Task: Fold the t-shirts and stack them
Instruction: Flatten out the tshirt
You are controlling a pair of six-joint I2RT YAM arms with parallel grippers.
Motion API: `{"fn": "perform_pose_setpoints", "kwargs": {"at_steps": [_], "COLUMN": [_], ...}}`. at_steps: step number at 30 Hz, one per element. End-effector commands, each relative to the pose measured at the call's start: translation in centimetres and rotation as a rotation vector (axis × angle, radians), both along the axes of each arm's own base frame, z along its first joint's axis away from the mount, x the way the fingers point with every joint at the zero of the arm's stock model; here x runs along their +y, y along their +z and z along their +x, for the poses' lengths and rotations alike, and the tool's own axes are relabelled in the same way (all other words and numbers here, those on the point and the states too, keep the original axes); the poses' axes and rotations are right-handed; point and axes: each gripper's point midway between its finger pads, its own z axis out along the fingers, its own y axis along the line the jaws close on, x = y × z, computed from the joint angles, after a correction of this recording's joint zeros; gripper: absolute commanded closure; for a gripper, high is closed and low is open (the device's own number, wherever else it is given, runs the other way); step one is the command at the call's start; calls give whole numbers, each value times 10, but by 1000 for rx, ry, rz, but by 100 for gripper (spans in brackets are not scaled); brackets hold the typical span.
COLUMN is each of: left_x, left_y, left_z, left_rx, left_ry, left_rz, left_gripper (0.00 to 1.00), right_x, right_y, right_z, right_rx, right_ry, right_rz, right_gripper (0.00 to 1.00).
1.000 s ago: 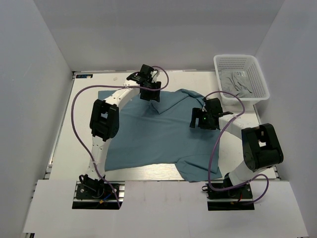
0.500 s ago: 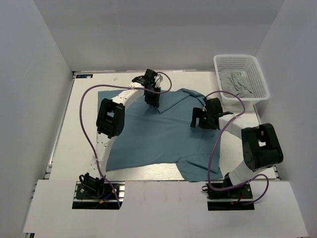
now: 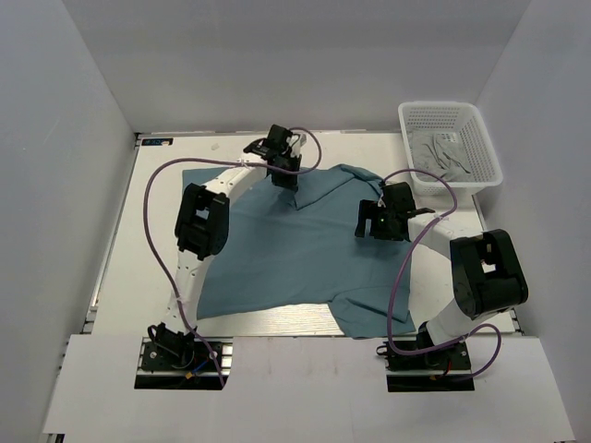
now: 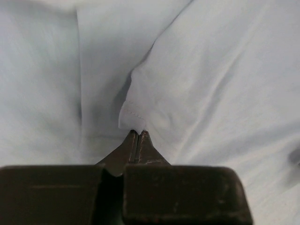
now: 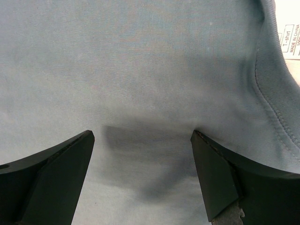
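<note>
The right hand point(image 5: 140, 140) hangs spread wide just over the teal t-shirt point(image 3: 295, 263), gripping nothing (collar and label lie off to its right). The t-shirt lies spread on the table point(image 3: 152, 240) under both hands. Farther out, the left hand point(image 4: 137, 137) is pinched tight on a stitched hem corner. Beyond the right hand sits a white basket point(image 3: 450, 105).
</note>
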Motion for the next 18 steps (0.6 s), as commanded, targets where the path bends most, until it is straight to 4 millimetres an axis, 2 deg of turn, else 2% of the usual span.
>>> {"fn": "perform_pose_setpoints", "kwargs": {"at_steps": [1, 3, 4, 5, 6, 7, 8, 9, 10, 12, 13, 14, 15, 16, 17, 18], "left_x": [-31, -39, -47, -55, -58, -59, -62, -60, -58, -59, -62, -66, -68, -66, -61, -57], "left_y": [117, 129, 164, 162, 174, 162, 196, 214, 213, 218, 231, 239, 214, 218, 252, 227], "left_z": [62, 90, 105, 122, 130, 133, 145, 146, 149, 160, 166, 163, 162, 158, 145, 138], "left_rx": [-382, -469, -568, -629, -685, -699, -837, -887, -910, -940, -969, -968, -927, -932, -966, -912], "left_ry": [-83, -88, -91, -87, -64, -63, -21, 11, 35, 60, 63, 36, 16, 16, 11, 7], "left_rz": [-112, -105, -139, -166, -196, -202, -271, -309, -319, -321, -337, -352, -326, -329, -351, -324], "left_gripper": [100, 100, 100, 100, 100, 100, 100, 37, 2, 0, 0, 0, 0, 0, 0, 0], "right_x": [-2, -3, -4, -5, -4, -4, -4, -5, -6, -5, -7, -8, -6, -7, -6, -6], "right_y": [-13, -8, -7, -4, -2, -2, 1, 0, -2, -1, -2, -2, 2, 4, 5, 7], "right_z": [-15, -13, -11, -10, -10, -9, -9, -10, -14, -16, -18, -20, -18, -18, -18, -18], "right_rx": [54, 35, 32, 19, 15, 8, 1, 7, 17, 16, 22, 17, -3, -8, -14, -19], "right_ry": [10, 14, 7, 8, 5, 8, 15, 9, 8, 9, 4, 6, 7, 4, 8, 8], "right_rz": [-7, -7, -9, -13, -12, -12, -15, -14, -15, -14, -15, -14, -7, -5, -5, -3], "right_gripper": [10, 10, 10, 10, 10, 10, 10, 10, 10, 10, 10, 10, 10, 10, 10, 10]}}
